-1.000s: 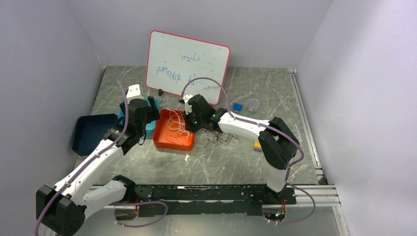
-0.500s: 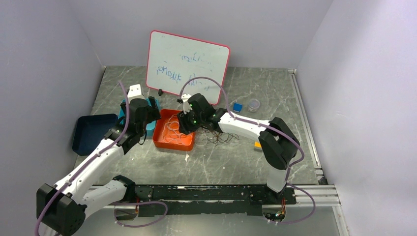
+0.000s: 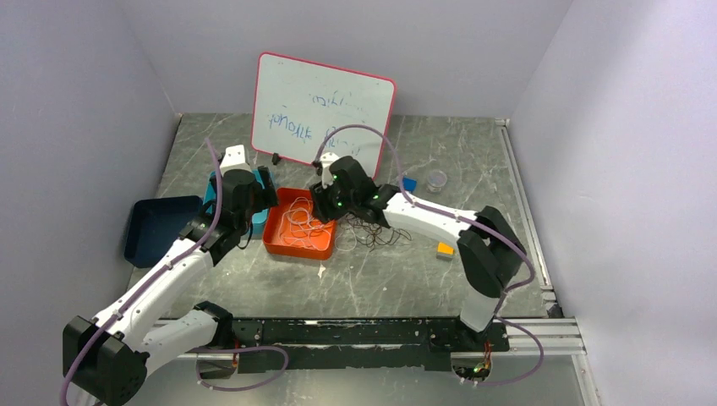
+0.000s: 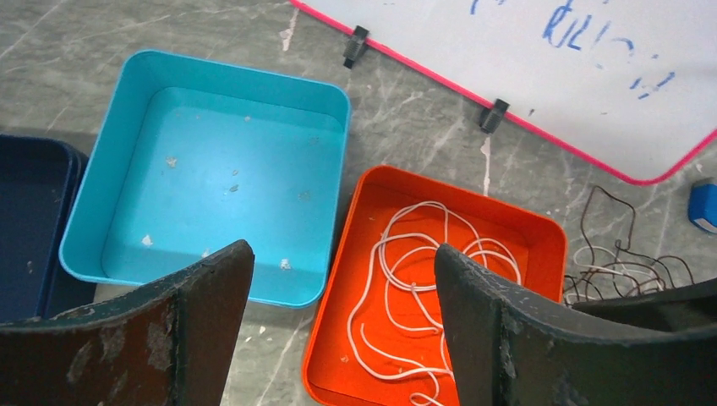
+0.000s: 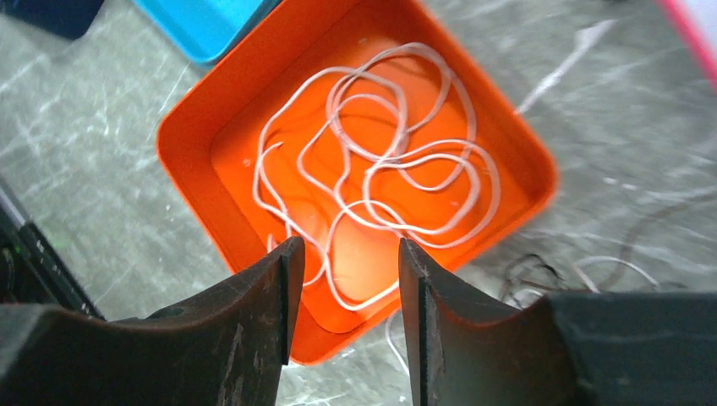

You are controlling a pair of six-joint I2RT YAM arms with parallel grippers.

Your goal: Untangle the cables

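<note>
One white cable [image 3: 298, 223] lies in loose loops inside the orange tray [image 3: 292, 250]. It shows the same way in the right wrist view, white cable [image 5: 380, 156] in orange tray [image 5: 203, 203], and in the left wrist view, white cable [image 4: 385, 264] in orange tray [image 4: 335, 313]. The other cables [image 3: 377, 233], dark, reddish and white, sit tangled on the table just right of the tray. My right gripper [image 3: 326, 203] hovers open over the tray's right side, and nothing is between the right gripper's [image 5: 348, 245] fingers. My left gripper [image 4: 342, 252] hangs wide open and empty near the tray's left rim.
A light blue tray [image 4: 211, 169] stands left of the orange one, and a dark blue tray [image 3: 156, 228] sits further left. A whiteboard [image 3: 321, 106] leans at the back. A small blue block [image 3: 409, 183], a clear pot [image 3: 437, 179] and an orange block [image 3: 444, 249] lie to the right.
My right gripper has opened and let the white cable settle into the orange tray, then risen a little and drawn back. The left arm has not moved.
</note>
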